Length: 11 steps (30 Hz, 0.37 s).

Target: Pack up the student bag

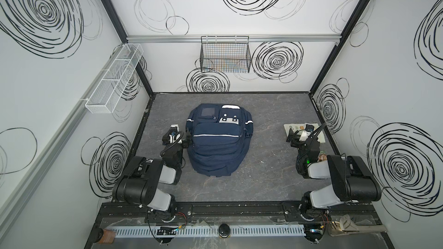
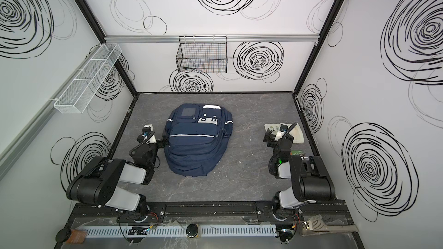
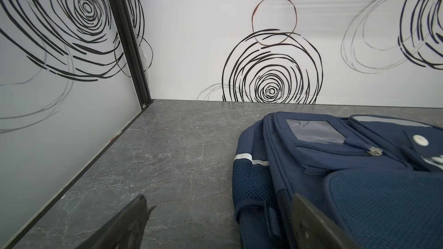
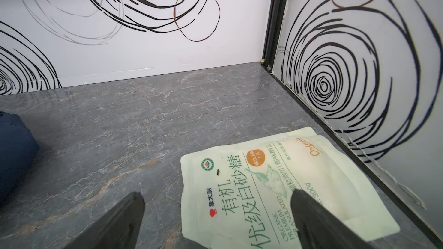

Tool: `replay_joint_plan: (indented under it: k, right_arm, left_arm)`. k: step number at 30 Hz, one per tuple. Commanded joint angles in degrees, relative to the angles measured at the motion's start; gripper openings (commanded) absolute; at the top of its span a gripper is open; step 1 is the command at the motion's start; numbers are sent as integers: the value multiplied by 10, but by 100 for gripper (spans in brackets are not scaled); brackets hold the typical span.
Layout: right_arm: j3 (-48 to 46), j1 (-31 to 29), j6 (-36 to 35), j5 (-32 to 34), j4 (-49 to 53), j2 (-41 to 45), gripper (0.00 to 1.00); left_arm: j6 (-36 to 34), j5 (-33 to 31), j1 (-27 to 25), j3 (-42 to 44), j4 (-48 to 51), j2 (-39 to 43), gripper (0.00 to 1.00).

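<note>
both top views — grey marbled tabletop [image 1: 263,116], swirl-patterned walls [image 1: 191,8], student bag [image 1: 215,144] mid-surface — left hand [image 3: 218,196] and right hand [image 4: 218,194] spread.

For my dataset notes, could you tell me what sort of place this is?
Likely a robot test cell: left arm and right arm mounted on a rail, swirl-printed walls enclosing a grey table.

grey marble tabletop [image 1: 263,164] — student bag [image 1: 218,140] at centre, sugar pouch [image 4: 239,183] at right edge

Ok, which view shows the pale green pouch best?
The right wrist view: the pouch lies flat, print readable. In both top views the right arm hides much of it. The left wrist view misses it.
</note>
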<state>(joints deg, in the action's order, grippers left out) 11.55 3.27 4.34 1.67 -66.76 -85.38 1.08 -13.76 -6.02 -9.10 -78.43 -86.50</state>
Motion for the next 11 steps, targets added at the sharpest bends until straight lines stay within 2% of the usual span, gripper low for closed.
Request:
replay_joint_plan:
  k: [1,3,6,11]
  right_arm:
    - [9,-3,2,1,-4,9,100]
    - [9,-3,2,1,-2,9,100]
    - [9,-3,2,1,-2,10,100]
    - [9,-3,2,1,-2,11,100]
  left_arm:
    - [-7,-6,3,-7,-24,6,96]
    - [3,31,21,-11,-10,9,96]
    - [6,39,25,-14,-6,8,96]
    - [0,10,12,-7,-21,8,96]
